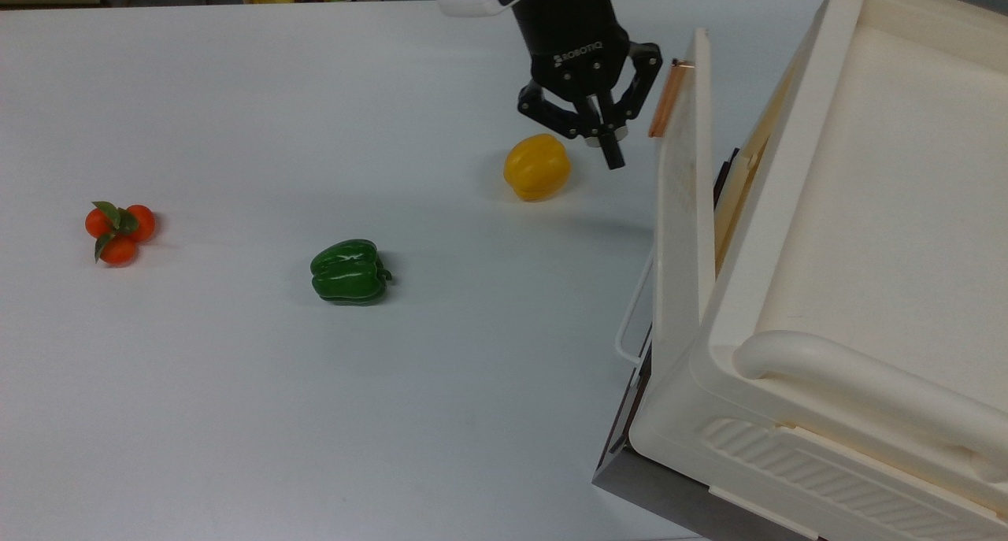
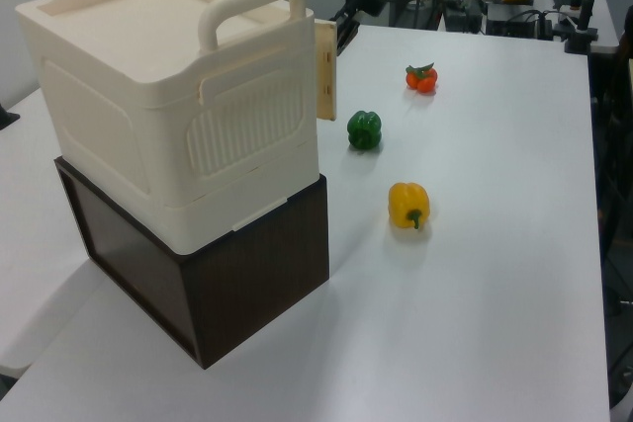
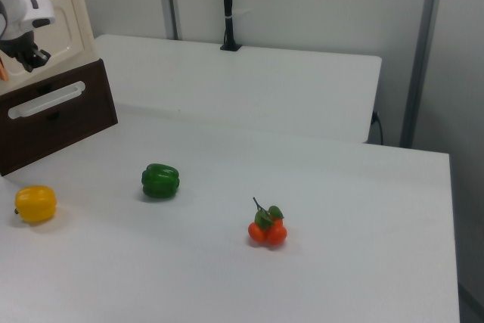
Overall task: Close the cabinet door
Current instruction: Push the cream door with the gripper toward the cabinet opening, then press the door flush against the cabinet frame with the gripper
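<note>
The cabinet [image 1: 866, 210] is a big cream box at the top view's right. Its cabinet door [image 1: 679, 210] stands ajar at a narrow angle to the cabinet front, with the copper handle [image 1: 664, 100] at the far end. My gripper [image 1: 611, 153] hangs shut and holds nothing, just on the top view's left of that handle, its side close against the door's outer face. In the left view the door [image 2: 325, 71] shows edge-on with the gripper [image 2: 345, 29] behind it. The right view has the gripper [image 3: 30, 54] in front of the door [image 3: 66, 24].
A yellow pepper [image 1: 537, 167] lies on the white table just on the top view's left of the gripper. A green pepper [image 1: 349, 271] and a cluster of small orange fruit [image 1: 118, 230] lie further left. Below the door is a dark panel with a white wire handle [image 1: 632, 313].
</note>
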Controlling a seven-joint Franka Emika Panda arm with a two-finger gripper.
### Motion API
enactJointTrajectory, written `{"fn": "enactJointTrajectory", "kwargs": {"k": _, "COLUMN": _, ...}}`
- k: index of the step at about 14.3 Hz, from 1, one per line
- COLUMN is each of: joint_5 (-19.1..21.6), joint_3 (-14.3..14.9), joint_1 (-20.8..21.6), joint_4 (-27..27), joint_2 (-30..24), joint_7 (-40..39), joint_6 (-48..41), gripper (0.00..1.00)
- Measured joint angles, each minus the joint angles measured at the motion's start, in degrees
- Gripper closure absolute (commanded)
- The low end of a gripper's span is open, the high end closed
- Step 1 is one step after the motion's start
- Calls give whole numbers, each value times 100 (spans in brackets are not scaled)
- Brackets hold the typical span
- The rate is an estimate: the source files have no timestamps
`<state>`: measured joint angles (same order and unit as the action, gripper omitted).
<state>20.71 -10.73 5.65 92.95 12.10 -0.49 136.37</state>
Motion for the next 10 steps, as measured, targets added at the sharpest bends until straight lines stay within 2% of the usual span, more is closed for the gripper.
{"fn": "enactJointTrajectory", "kwargs": {"k": 4, "joint_5": 0, "joint_3": -98, "joint_1": 152, "joint_4": 10, "joint_2": 30, "joint_7": 0, "joint_6": 12, "gripper": 100}}
{"fn": "enactJointTrajectory", "kwargs": {"k": 10, "joint_5": 0, "joint_3": -261, "joint_1": 299, "joint_4": 10, "joint_2": 163, "joint_7": 0, "joint_6": 504, "gripper": 100}}
